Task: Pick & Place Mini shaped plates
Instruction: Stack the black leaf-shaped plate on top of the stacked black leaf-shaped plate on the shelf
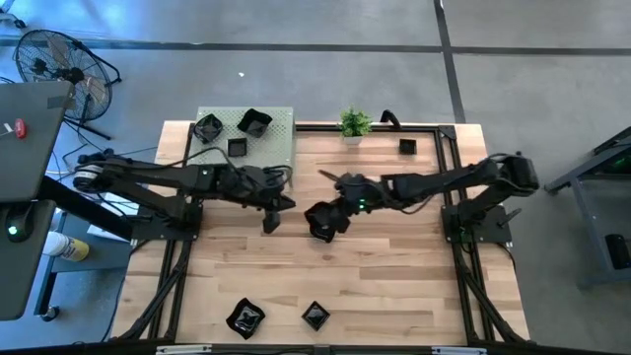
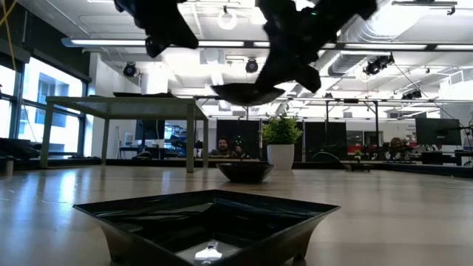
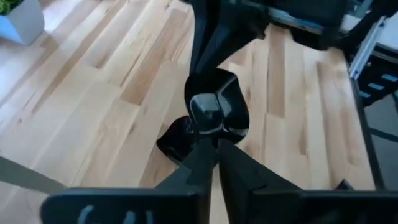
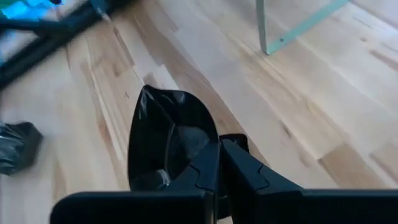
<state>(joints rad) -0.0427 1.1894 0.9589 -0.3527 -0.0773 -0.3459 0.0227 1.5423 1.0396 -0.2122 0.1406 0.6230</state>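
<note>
My right gripper (image 1: 333,219) is shut on a small glossy black plate (image 1: 319,223) held above the middle of the wooden table; the plate also shows in the low view (image 2: 247,92). My left gripper (image 1: 271,221) is shut and empty just to the plate's left, raised off the table, with its fingers (image 3: 214,158) pointing at the plate (image 3: 217,109). Three black plates (image 1: 237,128) rest on a raised green platform (image 1: 281,148) at the far left. Two more plates (image 1: 245,318) (image 1: 315,316) lie by the near edge, and one (image 1: 407,147) lies at the far right. My right gripper pinches the plate's rim (image 4: 208,144) between its two fingers, at the side toward the arm. The fingers slant down from the table's right. The plate is lifted clear of the table and sits about level below the fingers (image 2: 247,92).
A small green potted plant (image 1: 355,123) stands at the far edge. The green platform stands on legs (image 2: 194,137). A dark frame rail (image 1: 449,148) runs round the table's far and right sides. People sit in the room beyond (image 2: 220,148). Bare wood lies between the arms and the near plates.
</note>
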